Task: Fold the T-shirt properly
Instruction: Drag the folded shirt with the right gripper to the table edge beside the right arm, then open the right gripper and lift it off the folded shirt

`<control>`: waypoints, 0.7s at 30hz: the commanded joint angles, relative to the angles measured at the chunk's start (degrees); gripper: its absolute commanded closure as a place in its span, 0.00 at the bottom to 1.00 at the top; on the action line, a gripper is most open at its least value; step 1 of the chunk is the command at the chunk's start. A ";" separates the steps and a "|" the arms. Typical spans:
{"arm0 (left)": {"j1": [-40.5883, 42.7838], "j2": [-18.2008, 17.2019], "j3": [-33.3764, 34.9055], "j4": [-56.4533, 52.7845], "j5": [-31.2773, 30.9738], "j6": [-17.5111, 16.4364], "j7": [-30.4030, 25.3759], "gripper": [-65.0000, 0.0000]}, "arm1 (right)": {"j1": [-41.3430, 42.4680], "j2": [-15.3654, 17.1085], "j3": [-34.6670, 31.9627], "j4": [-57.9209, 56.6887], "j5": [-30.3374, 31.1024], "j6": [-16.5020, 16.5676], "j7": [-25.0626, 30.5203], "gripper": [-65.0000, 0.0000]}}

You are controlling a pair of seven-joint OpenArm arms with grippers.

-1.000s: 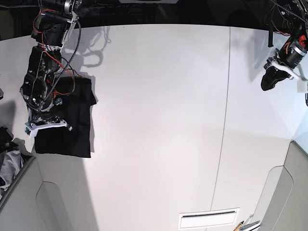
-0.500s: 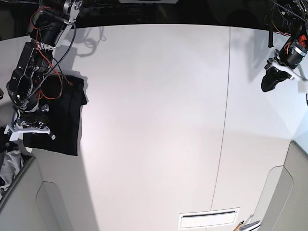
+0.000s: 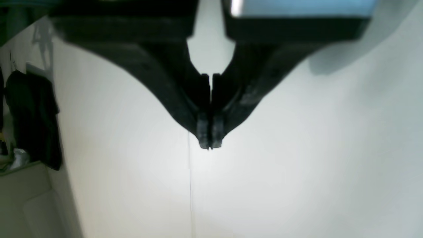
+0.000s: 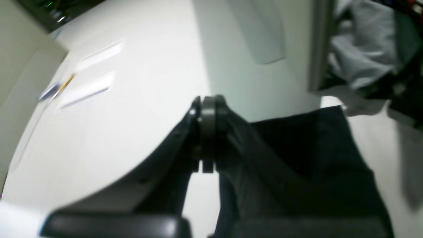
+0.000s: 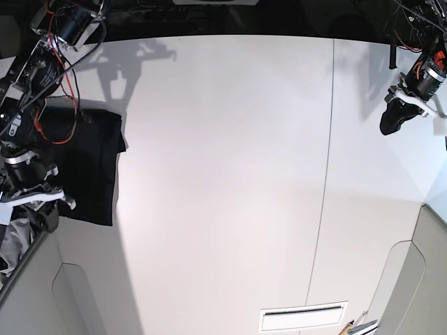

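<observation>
One white bench (image 5: 230,174) fills the base view, bare across its middle, with a thin seam running down it. One black T-shirt (image 5: 87,167) lies folded into a compact rectangle at the bench's left edge in that view, its lower corner close to the drop-off. Just off that same edge of the bench sits one small pile of grey-and-white cloth (image 5: 15,241).

Two arms are present. The right arm's fingers (image 4: 206,132) are pressed fully together with nothing between them; they hang high above the T-shirt (image 4: 317,158), clear of the fabric. The left arm's fingers (image 3: 209,138) are likewise shut and empty, hovering above the bench's far-right corner, well apart from the T-shirt (image 3: 33,115).

The main risk, as I judge it: the shirt sits so near the bench's edge that a brush from the right arm could drag a layer open or tip the bundle off toward the cloth pile. Soft fabric slides easily on the smooth bench, so any sideways push could undo the fold.
</observation>
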 commanded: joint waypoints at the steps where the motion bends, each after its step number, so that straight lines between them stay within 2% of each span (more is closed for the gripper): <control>1: -0.28 -0.85 -0.33 1.07 -2.45 -0.54 -0.94 1.00 | -0.90 0.50 -0.37 2.47 1.55 1.29 0.87 1.00; 5: -0.26 -0.85 -0.39 1.09 -8.24 -0.54 3.28 1.00 | -9.01 1.01 -2.10 7.93 4.48 4.70 -0.98 1.00; 9: -0.09 -0.85 -1.16 1.09 -15.34 -0.54 10.91 1.00 | -17.84 2.71 -3.15 12.57 6.36 6.69 -3.23 1.00; 12: 0.68 -1.05 -3.34 1.09 -23.83 -0.54 18.08 1.00 | -24.20 4.33 -3.13 15.50 7.08 8.04 -4.44 1.00; 13: 1.42 -1.44 -4.09 1.09 -23.83 -0.54 20.20 1.00 | -26.29 4.90 -3.13 16.44 7.72 8.04 -5.29 1.00; 16: 4.44 -2.82 -6.08 1.81 -23.83 -0.54 20.46 1.00 | -32.02 6.51 -3.13 18.69 9.92 8.26 -8.17 1.00; 19: 8.07 -4.50 -7.69 1.90 -23.83 -0.54 20.48 1.00 | -37.16 8.39 -3.13 19.26 12.94 12.37 -9.03 1.00; 21: 11.21 -5.49 -8.55 1.90 -23.83 -0.54 20.50 1.00 | -40.48 9.60 -3.15 19.23 15.34 13.62 -9.84 1.00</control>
